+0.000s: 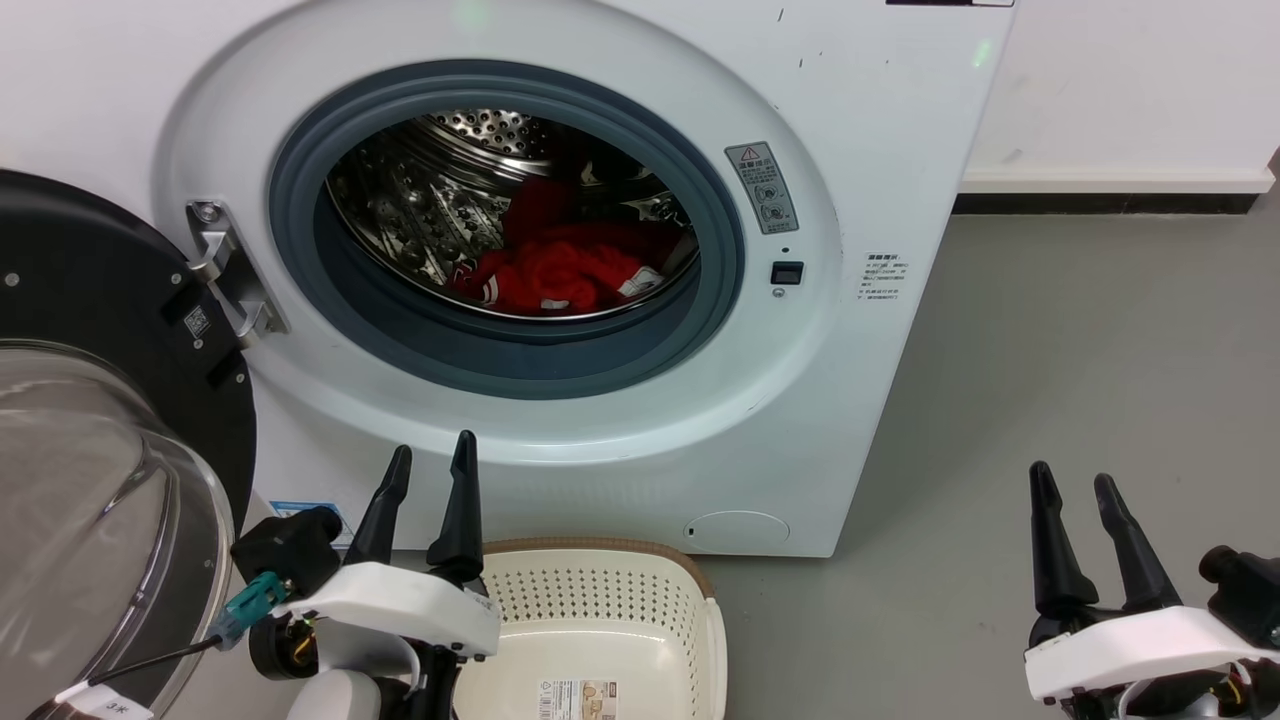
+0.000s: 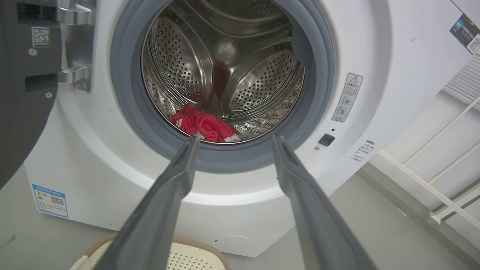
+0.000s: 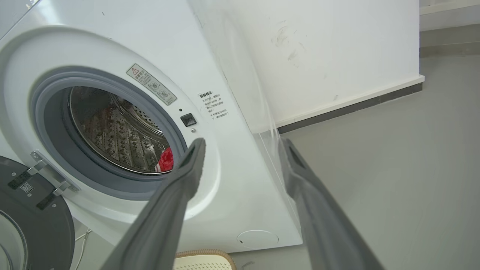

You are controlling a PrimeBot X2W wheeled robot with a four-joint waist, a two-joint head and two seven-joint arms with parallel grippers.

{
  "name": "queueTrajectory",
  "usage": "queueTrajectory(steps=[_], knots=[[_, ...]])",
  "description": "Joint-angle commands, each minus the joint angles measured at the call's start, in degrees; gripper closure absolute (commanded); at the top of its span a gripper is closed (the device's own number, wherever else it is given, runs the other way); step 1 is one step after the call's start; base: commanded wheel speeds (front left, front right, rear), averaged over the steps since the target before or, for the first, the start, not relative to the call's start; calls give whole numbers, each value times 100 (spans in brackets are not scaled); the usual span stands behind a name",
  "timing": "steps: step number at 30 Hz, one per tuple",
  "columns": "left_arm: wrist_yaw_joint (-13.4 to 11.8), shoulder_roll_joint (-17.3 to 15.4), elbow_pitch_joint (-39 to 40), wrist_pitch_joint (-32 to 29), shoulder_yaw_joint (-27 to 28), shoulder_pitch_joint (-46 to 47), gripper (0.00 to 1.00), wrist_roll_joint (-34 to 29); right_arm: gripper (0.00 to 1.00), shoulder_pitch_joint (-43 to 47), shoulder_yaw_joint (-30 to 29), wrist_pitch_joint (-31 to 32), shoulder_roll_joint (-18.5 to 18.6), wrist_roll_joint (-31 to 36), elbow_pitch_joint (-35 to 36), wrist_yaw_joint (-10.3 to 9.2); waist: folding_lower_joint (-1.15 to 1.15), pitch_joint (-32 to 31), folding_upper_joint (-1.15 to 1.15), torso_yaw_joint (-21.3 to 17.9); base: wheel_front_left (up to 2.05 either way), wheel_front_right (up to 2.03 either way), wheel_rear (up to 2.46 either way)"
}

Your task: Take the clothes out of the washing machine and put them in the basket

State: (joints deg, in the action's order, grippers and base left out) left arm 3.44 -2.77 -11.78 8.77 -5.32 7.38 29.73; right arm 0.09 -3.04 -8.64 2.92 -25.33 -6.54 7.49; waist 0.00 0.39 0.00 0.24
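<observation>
Hovering spread: left end effector [image 1: 432, 446], right end effector [image 1: 1072, 476]; clothes [image 1: 560, 272] in washing machine [image 1: 880, 140], open door [image 1: 80, 270] left

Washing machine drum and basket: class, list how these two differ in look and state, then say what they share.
The drum is shiny steel and round; the basket is cream plastic with a brown rim. The drum holds red clothes; the basket, where visible, holds none. The drum opens sideways, the basket upward. Both have perforated walls.
</observation>
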Motion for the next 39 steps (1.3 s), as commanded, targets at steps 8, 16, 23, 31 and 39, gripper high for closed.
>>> queueTrajectory(steps=[8,16,23,31,39], knots=[[-85,-18,-65,147,-86,137,0,-697,0,31,5,-154,-2,648,-10,0,0,-12,0,24,0,0,0],[-137,-18,-116,239,-126,126,0,-1101,0,49,-6,-203,-3,1052,-16,0,0,-9,0,45,0,0,0],[-188,-28,-141,327,-169,139,0,-1504,0,65,-2,-258,-4,1428,-17,0,0,9,0,63,0,0,0],[-236,-38,-162,423,-202,149,0,-1908,0,73,0,-326,-5,1825,-17,-1,0,30,0,81,0,0,0],[-289,-39,-167,517,-183,120,0,-2239,0,100,32,-404,-6,2154,-27,-1,0,34,0,99,0,0,0]])
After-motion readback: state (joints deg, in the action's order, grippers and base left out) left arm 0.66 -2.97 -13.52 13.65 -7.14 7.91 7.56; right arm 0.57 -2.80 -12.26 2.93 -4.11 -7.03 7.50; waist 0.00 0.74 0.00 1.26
